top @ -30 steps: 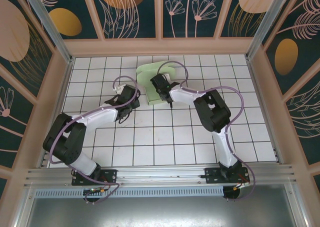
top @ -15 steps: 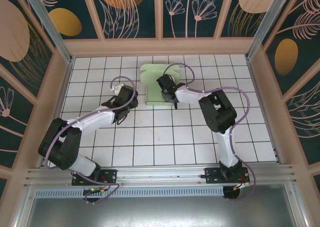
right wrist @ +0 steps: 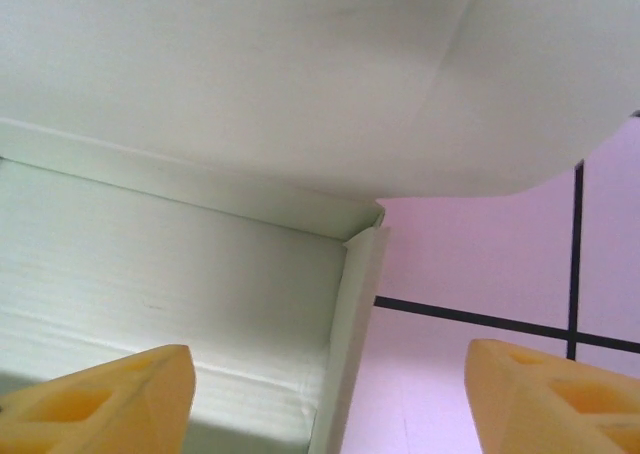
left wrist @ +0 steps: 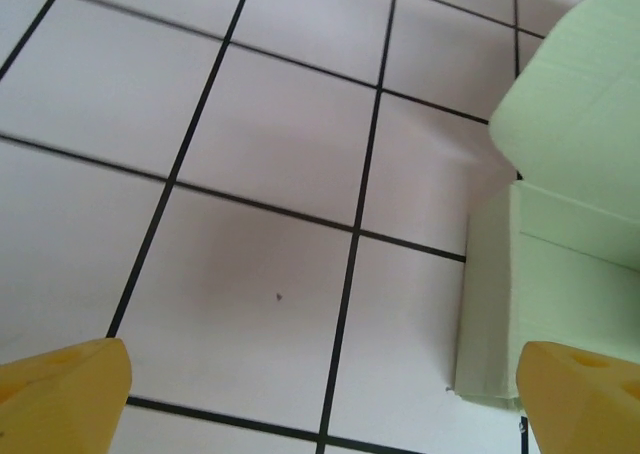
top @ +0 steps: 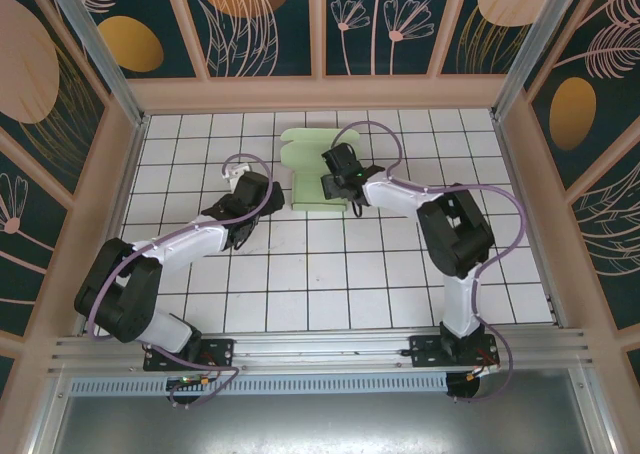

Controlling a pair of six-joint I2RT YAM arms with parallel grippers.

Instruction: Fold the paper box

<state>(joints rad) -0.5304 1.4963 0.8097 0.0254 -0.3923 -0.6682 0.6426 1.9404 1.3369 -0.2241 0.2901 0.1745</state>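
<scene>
The paper box (top: pixel 303 179) is pale green and lies on the tiled floor at the back centre, its scalloped lid flap (top: pixel 303 140) lying open toward the back wall. My right gripper (top: pixel 338 171) hovers over the box's right side. In the right wrist view it (right wrist: pixel 325 399) is open, its yellow fingertips (right wrist: pixel 95 399) straddling the box's upright side wall (right wrist: pixel 350 344) without touching it. My left gripper (top: pixel 247 194) is a tile left of the box. In the left wrist view it (left wrist: pixel 325 404) is wide open over bare tile, with the box (left wrist: pixel 565 274) at the right.
The white tiled floor (top: pixel 330 274) is bounded by low wooden walls (top: pixel 320 92) at the back and sides. Both arms stretch from their bases (top: pixel 190 354) at the near edge. Purple cables loop over the arms.
Both grippers have opened. The right gripper has let go of the box and risen slightly. The box has turned from tilted to square with the tiles.
</scene>
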